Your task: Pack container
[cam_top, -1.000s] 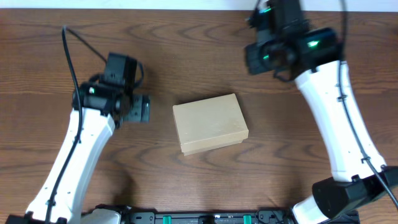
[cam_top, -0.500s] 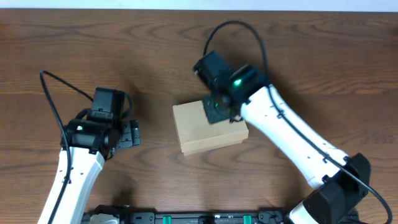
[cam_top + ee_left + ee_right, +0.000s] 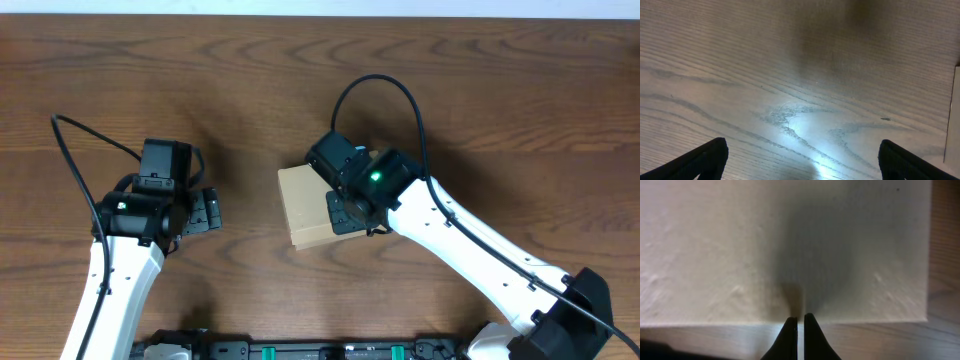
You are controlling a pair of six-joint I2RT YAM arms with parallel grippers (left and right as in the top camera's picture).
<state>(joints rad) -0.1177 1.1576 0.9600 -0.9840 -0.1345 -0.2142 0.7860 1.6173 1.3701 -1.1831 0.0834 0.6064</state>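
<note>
The container (image 3: 300,203) is a plain tan cardboard box with its lid closed, lying at the table's middle. My right gripper (image 3: 345,212) is over the box's right part. In the right wrist view its fingers (image 3: 801,319) are pressed nearly together, empty, with their tips at the near edge of the box top (image 3: 740,245). My left gripper (image 3: 205,212) is open and empty over bare wood, left of the box and apart from it. In the left wrist view its fingers (image 3: 802,152) stand wide apart, and a sliver of the box (image 3: 955,120) shows at the right edge.
The brown wooden table (image 3: 500,110) carries nothing else in view. A black rail (image 3: 320,350) runs along the near edge between the arm bases.
My right arm has swung from the far right corner down onto the box and slid toward its near side. My left arm has drawn back left and nearer. The box has not moved.
</note>
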